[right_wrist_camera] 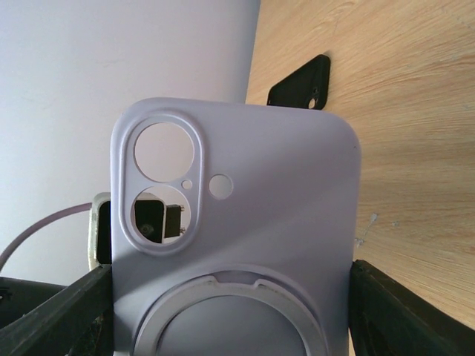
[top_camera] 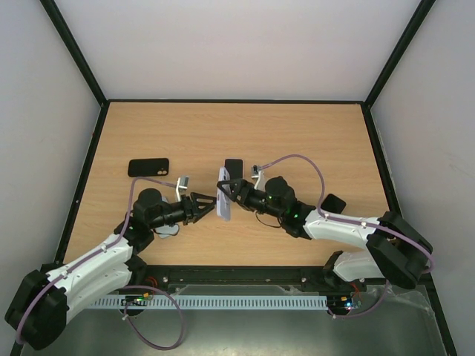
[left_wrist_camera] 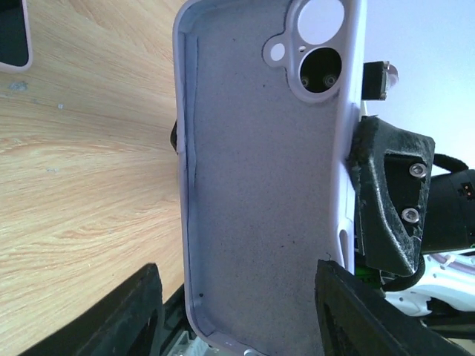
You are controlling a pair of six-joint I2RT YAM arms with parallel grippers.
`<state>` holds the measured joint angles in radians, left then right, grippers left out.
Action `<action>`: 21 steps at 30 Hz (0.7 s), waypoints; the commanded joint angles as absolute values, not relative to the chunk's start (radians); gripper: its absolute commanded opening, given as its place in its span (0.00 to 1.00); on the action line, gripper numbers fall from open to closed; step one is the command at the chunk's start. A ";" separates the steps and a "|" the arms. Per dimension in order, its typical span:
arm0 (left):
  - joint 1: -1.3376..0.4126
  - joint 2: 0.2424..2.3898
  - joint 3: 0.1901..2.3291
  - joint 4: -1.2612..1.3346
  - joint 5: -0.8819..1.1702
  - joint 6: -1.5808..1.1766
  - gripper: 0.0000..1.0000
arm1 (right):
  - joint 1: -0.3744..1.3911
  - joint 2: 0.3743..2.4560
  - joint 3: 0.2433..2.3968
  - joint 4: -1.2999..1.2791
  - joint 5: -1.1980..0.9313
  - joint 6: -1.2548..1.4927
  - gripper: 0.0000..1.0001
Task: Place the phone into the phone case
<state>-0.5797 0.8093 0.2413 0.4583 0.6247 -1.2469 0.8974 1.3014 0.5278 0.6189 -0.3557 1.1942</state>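
A lilac phone case (top_camera: 224, 196) stands on edge above the table between my two grippers. My right gripper (top_camera: 231, 190) is shut on its sides; in the right wrist view the case's back (right_wrist_camera: 245, 222) with its camera cut-outs fills the space between the fingers (right_wrist_camera: 386, 319). My left gripper (top_camera: 211, 205) is open, its jaws either side of the case's lower end; the left wrist view shows the case's grey inside (left_wrist_camera: 260, 185) with a gap at the left finger (left_wrist_camera: 133, 315). The phone (top_camera: 234, 167) lies flat on the table just behind, also visible in the left wrist view (left_wrist_camera: 11, 37).
A black phone case (top_camera: 148, 167) lies at the left of the table and shows in the right wrist view (right_wrist_camera: 300, 85). Another small black object (top_camera: 334, 202) lies at the right by my right arm. Black frame rails edge the table.
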 commanded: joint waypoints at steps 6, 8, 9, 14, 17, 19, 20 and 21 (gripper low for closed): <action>-0.592 0.793 0.240 0.655 0.646 -1.304 0.64 | 0.926 1.313 0.512 0.708 -0.329 1.234 0.67; -0.597 0.762 0.230 0.662 0.630 -1.311 0.66 | 0.935 1.323 0.502 0.749 -0.338 1.254 0.67; -0.598 0.744 0.228 0.646 0.619 -1.309 0.66 | 0.940 1.325 0.498 0.761 -0.339 1.259 0.66; -0.599 0.658 0.234 0.526 0.555 -1.290 0.65 | 0.947 1.292 0.470 0.767 -0.290 1.269 0.65; -0.599 0.625 0.234 0.501 0.537 -1.298 0.64 | 0.948 1.273 0.462 0.762 -0.268 1.270 0.65; -0.599 0.618 0.232 0.513 0.541 -1.308 0.64 | 0.948 1.273 0.466 0.762 -0.268 1.270 0.65; -0.599 0.620 0.230 0.522 0.545 -1.312 0.64 | 0.949 1.276 0.466 0.762 -0.274 1.272 0.65; -0.599 0.624 0.229 0.532 0.549 -1.314 0.64 | 0.951 1.279 0.468 0.766 -0.275 1.276 0.65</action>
<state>-0.5953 0.6281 0.2268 0.4961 0.5560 -1.2995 0.9413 1.2976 0.4667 0.7452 -0.2996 1.2686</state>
